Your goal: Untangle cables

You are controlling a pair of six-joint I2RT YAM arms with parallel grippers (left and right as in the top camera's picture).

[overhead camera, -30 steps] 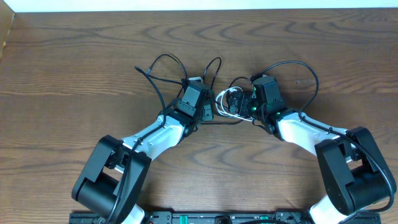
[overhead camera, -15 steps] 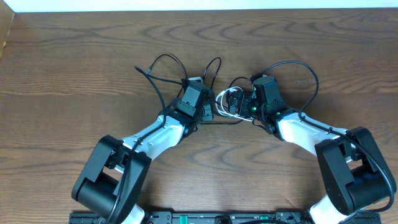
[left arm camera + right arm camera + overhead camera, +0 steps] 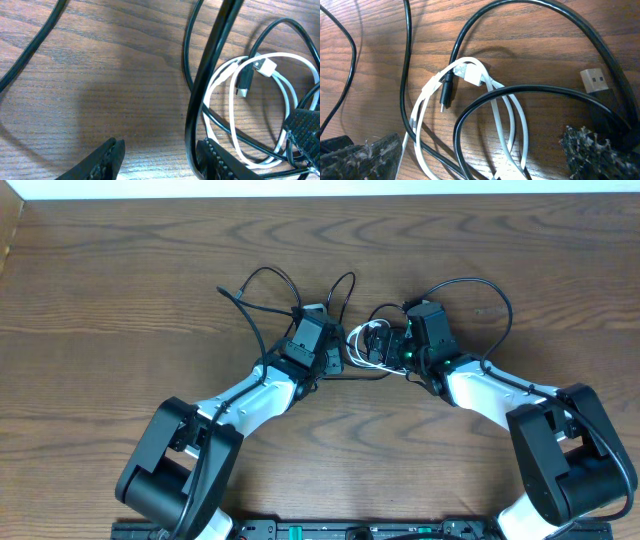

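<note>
The looped thin white cord (image 3: pixel 472 74), threaded through the long black cord (image 3: pixel 535 89), lies at the overhead frame's centre. Both look light and limp, best pinched near an end. The right gripper (image 3: pixel 480 137) straddles the coil, spread wide; the left gripper (image 3: pixel 160 145) is half-spread, empty.

A dark brown wood-grain table (image 3: pixel 120 270) carries a loose tangle of cords near its middle. A short white cable (image 3: pixel 470 71) lies flat on the wood, coiled in several loops, its plug end touching a small black plug (image 3: pixel 446 95). A long thin black cable (image 3: pixel 545 89) crosses over the white loops and curves away across bare wood. A pale rectangular USB plug (image 3: pixel 594 80) rests just beside it.
</note>
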